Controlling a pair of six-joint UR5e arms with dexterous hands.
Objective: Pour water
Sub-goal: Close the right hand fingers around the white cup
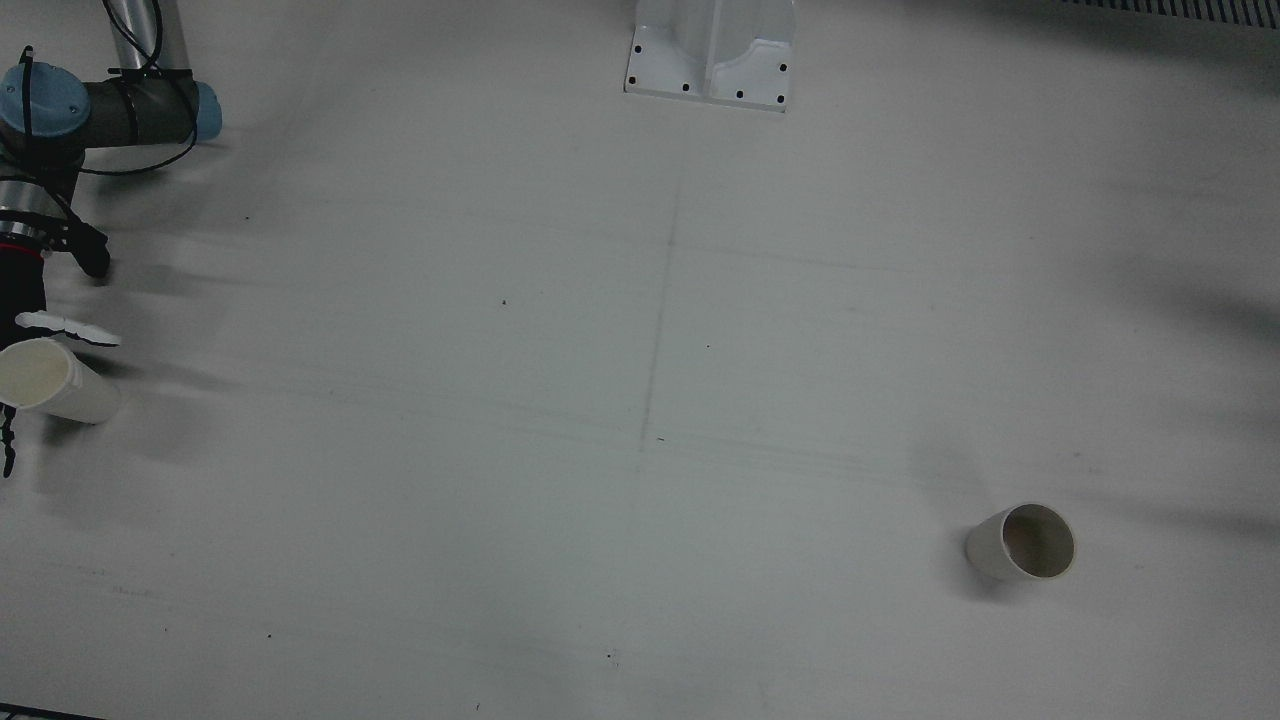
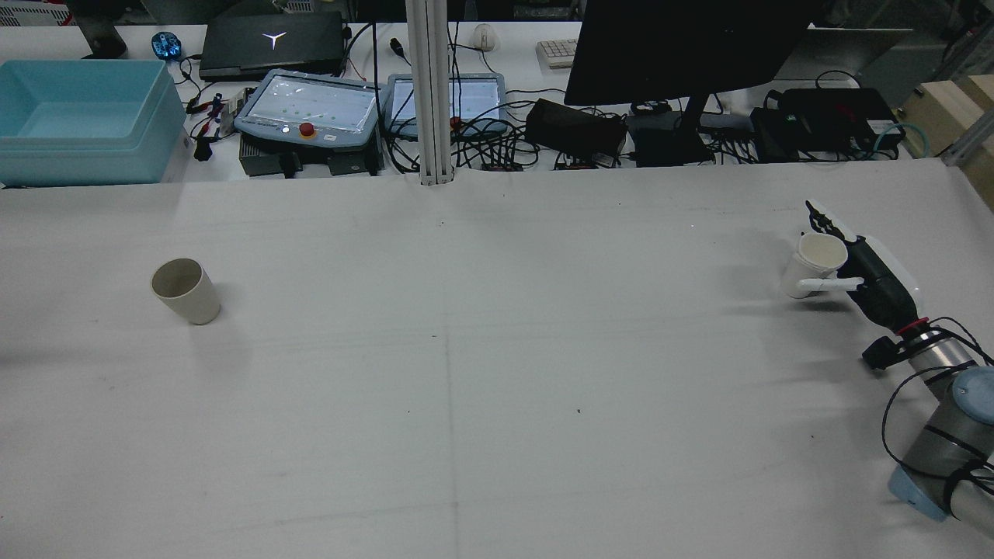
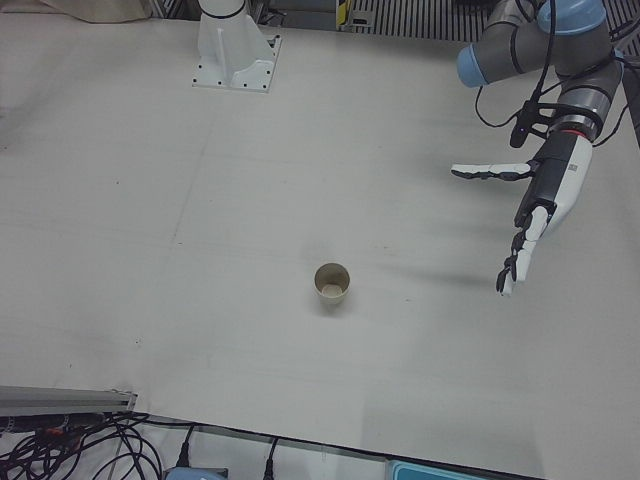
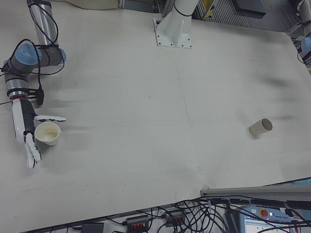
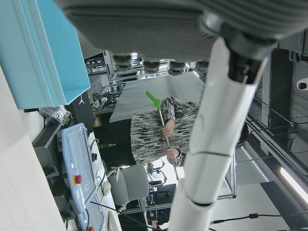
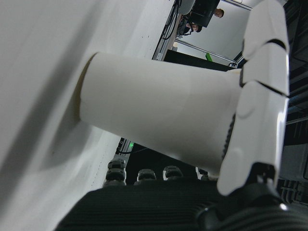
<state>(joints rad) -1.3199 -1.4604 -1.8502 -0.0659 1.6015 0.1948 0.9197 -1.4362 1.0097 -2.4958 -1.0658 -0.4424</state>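
White paper cup (image 2: 814, 265) at the table's (image 2: 497, 373) right edge, right hand (image 2: 874, 276) at it; grip uncertain. Second cup (image 2: 186, 290) far left. Left-front view alone shows left hand (image 3: 535, 215) spread, empty

White table (image 1: 640, 300), faint seam down the middle. Two paper cups on it, well apart: white cup (image 1: 50, 385) at one side, beige cup (image 1: 1025, 542) opposite. Arm pedestal (image 1: 712, 50) bolted on.
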